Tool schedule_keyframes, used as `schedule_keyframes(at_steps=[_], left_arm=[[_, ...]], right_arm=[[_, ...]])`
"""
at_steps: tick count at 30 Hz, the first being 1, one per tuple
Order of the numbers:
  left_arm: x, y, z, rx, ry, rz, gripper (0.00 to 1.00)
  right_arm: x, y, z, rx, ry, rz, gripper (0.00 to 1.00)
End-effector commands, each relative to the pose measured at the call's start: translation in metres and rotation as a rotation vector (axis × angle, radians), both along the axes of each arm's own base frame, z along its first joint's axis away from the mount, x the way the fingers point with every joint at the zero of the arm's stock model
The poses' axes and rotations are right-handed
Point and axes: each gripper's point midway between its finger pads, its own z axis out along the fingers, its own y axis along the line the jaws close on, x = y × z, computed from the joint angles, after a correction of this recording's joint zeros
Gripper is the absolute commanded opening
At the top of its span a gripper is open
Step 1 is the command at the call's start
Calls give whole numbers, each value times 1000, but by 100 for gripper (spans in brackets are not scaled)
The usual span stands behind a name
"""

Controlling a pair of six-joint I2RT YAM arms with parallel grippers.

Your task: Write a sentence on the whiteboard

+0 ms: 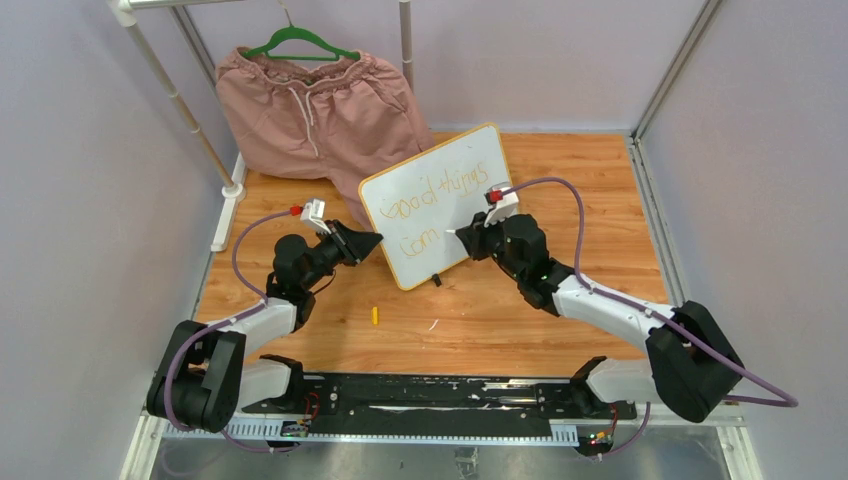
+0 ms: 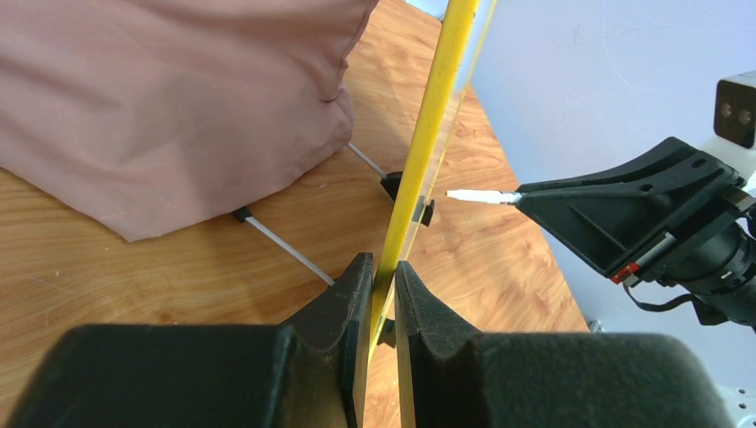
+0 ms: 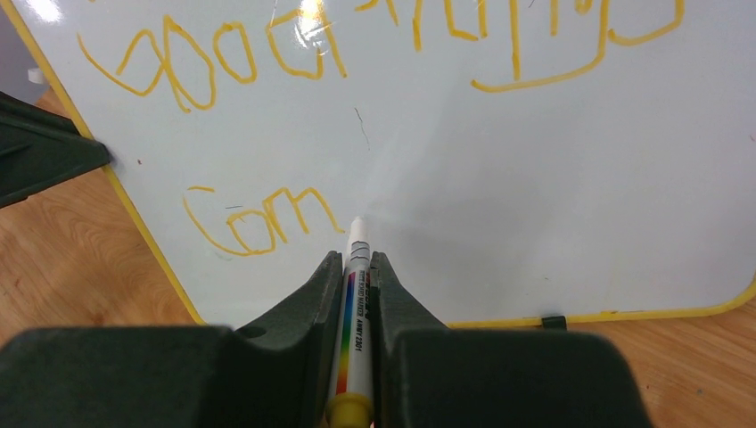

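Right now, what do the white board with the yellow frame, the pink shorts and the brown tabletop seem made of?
White board: glossy coated panel, glare spots show; exact material unclear. Yellow frame: probably plastic, even colour, slight sheen. Pink shorts: soft matte fabric, creased and gathered at the waist. Brown tabletop: wood or wood-look laminate, grain visible.

Pink shorts (image 1: 315, 115) hang from a green hanger (image 1: 298, 42), their hems slumped on the wooden table (image 1: 520, 330). Just left of the shorts a white rack pole (image 1: 188, 112) slants down. Well nearer than the shorts, a small yellow piece (image 1: 375, 316) lies alone on the wood.
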Motion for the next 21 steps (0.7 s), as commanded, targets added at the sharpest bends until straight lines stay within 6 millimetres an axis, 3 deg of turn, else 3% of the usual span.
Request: schedule_keyframes(at_steps=[1, 12, 21], left_arm=[[-5, -7, 7, -1, -37, -39, 18], [-5, -7, 6, -1, -35, -40, 18], [-5, -7, 7, -1, -35, -41, 18]], right_arm=[[14, 3, 18, 24, -36, -14, 0], [22, 13, 25, 50, -48, -4, 0], [24, 15, 13, 34, -21, -5, 0]])
